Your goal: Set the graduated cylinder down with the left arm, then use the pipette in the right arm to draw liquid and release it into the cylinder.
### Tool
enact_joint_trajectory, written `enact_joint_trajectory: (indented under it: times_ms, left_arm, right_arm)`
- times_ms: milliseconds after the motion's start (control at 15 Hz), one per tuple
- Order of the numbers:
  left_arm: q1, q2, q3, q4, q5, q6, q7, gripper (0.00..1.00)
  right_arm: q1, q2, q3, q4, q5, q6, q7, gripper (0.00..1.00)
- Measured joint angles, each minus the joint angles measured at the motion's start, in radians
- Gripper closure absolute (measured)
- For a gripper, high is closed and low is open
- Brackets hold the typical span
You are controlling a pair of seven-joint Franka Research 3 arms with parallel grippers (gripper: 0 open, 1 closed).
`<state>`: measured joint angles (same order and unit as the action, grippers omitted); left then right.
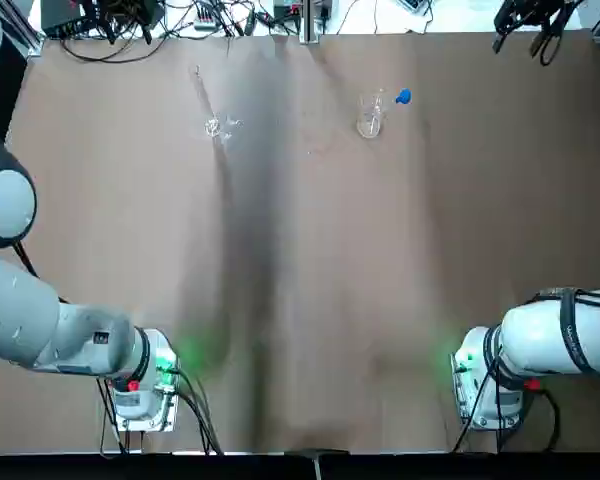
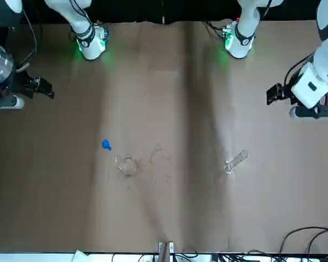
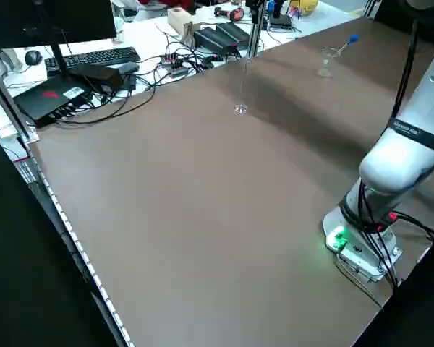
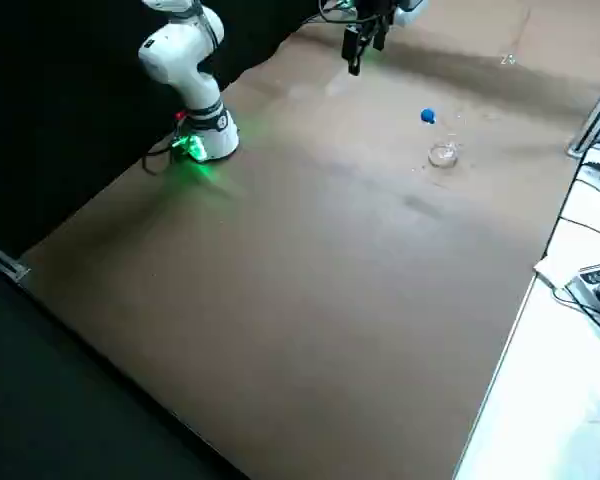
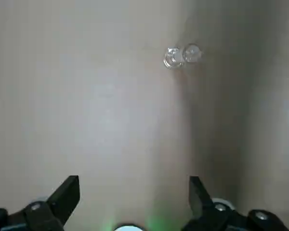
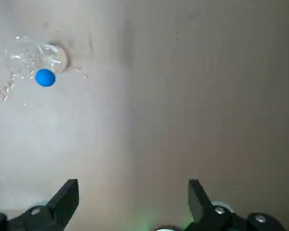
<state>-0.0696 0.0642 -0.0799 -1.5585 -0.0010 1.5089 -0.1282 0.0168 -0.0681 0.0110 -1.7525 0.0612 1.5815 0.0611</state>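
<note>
left gripper (image 5: 135, 197): fingers apart, raised left of graduated cylinder (image 3: 242, 87), nearer than right gripper (image 6: 134, 199); latter apart, raised right of pipette (image 1: 403, 96). cylinder upright, long axis vertical; likely approach: inward, away from bases.

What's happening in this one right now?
Nothing is being handled. The left gripper and right gripper are open and empty, held back from the glassware. The graduated cylinder stands on the table. The blue-bulbed pipette leans in the beaker, so no liquid is being drawn.
</note>
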Motion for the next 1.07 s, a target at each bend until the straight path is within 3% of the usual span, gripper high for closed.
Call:
enact_joint_trajectory:
  times_ms: [267, 400, 533, 800, 1067]
  left_arm:
    - [0.022, 0.002, 0.000, 0.021, 0.000, 0.023, 0.007, 0.00]
    - [0.017, 0.004, -0.003, 0.031, 0.000, 0.094, 0.003, 0.00]
    - [0.017, 0.055, -0.006, 0.028, 0.000, 0.132, 0.022, 0.00]
    - [0.018, 0.108, -0.014, 0.028, -0.003, 0.149, 0.219, 0.00]
    - [0.029, 0.114, -0.015, 0.019, -0.004, 0.147, 0.421, 0.00]
  right_arm:
    - [0.054, 0.000, 0.005, 0.017, 0.000, 0.000, -0.005, 0.00]
    - [0.068, -0.001, 0.005, 0.021, 0.000, 0.000, -0.005, 0.00]
    - [0.073, 0.001, 0.005, 0.019, 0.000, -0.013, -0.010, 0.00]
    - [0.145, 0.059, 0.007, 0.006, 0.000, -0.021, -0.053, 0.02]
    - [0.156, 0.147, 0.007, 0.007, 0.046, 0.009, -0.069, 0.02]
